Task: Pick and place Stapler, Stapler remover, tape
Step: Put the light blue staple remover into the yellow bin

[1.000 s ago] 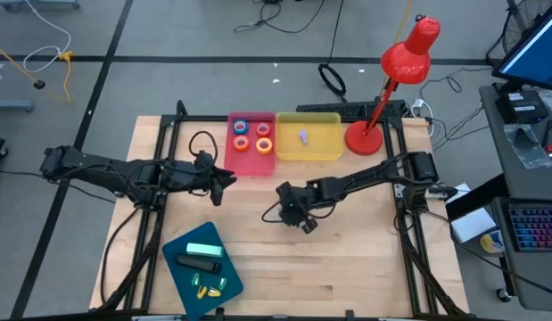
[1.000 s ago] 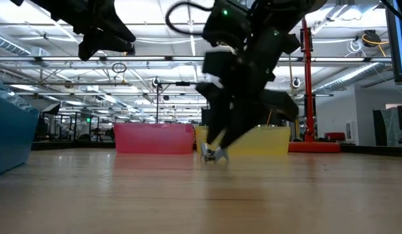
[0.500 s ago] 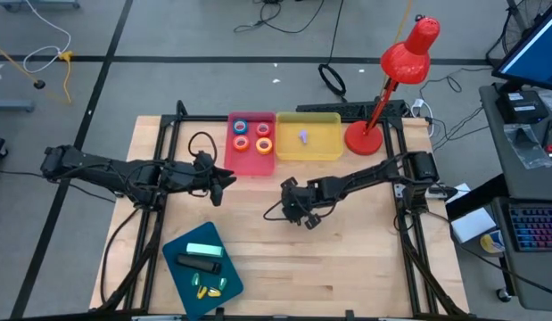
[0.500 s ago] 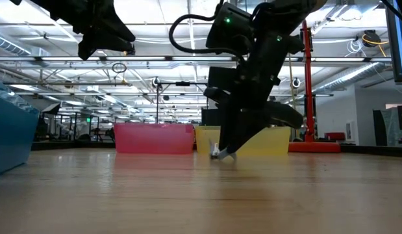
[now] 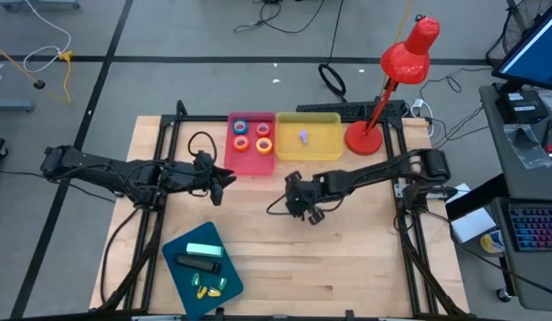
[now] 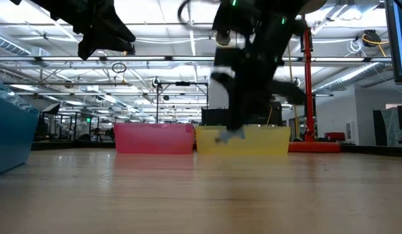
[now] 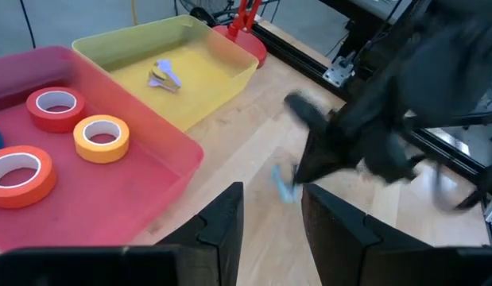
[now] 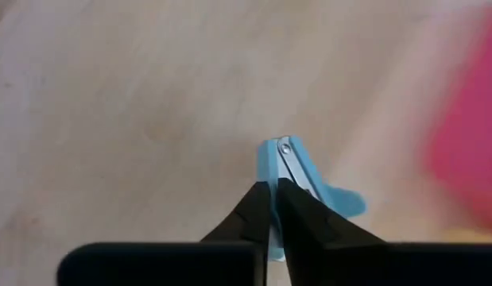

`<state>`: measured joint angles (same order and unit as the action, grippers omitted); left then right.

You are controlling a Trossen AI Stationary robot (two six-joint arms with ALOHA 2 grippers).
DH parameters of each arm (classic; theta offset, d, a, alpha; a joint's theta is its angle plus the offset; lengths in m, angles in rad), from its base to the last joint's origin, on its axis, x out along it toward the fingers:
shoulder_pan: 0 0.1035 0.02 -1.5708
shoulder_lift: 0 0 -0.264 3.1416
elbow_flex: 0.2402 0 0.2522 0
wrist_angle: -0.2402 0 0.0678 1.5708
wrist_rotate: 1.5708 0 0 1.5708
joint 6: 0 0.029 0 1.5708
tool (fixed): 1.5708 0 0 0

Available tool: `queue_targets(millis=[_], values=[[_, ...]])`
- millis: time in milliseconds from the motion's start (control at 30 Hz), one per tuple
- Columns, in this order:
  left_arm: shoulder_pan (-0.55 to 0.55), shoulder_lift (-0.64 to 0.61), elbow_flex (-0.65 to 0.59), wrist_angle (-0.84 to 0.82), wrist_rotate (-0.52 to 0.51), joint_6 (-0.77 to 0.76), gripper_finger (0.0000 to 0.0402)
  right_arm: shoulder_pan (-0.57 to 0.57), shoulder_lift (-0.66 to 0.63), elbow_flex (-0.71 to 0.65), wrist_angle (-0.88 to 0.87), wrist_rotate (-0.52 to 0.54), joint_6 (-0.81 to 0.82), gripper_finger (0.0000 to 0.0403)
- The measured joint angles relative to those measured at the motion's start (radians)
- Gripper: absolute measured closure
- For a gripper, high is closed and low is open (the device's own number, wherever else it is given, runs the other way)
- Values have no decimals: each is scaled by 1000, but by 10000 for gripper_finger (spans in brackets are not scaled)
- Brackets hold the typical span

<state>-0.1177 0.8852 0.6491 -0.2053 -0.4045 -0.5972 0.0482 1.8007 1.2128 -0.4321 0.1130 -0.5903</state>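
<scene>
Blue stapler remover [image 8: 297, 171] hangs pinched in our right gripper [image 5: 311, 214] above mid-desk — yellow bin [image 5: 308, 138] behind; left gripper [image 5: 224, 181] hovers part-open, empty.

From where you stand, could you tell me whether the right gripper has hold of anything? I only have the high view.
Observer: Yes. The right wrist view shows the right gripper shut on a light blue staple remover.
Operator: Thank you. Is it off the table?
Observer: It looks so. In the low view it hangs above the table, in front of the yellow bin.
Operator: And is the left gripper carrying something?
Observer: No. The left wrist view shows the left gripper open, with nothing between its fingers.
</scene>
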Motion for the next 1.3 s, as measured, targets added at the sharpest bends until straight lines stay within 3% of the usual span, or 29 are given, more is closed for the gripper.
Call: queue_targets(millis=[200, 433, 633, 800, 900, 1300], values=[[0, 0, 0, 1, -15, 12, 273, -74, -173, 13, -14, 91, -22, 401], [0, 0, 0, 2, -16, 4, 273, -299, -281, 13, 4, 100, 15, 402], [0, 0, 0, 2, -16, -8, 273, -472, -244, 4, -10, 96, 33, 402], [0, 0, 0, 1, -16, -10, 273, -553, -179, -18, -45, 56, 75, 402], [0, 0, 0, 1, -16, -10, 273, -579, -133, -30, -64, 16, 80, 402], [0, 0, 0, 1, -16, -10, 273, -607, -25, -30, -37, 41, 47, 375]])
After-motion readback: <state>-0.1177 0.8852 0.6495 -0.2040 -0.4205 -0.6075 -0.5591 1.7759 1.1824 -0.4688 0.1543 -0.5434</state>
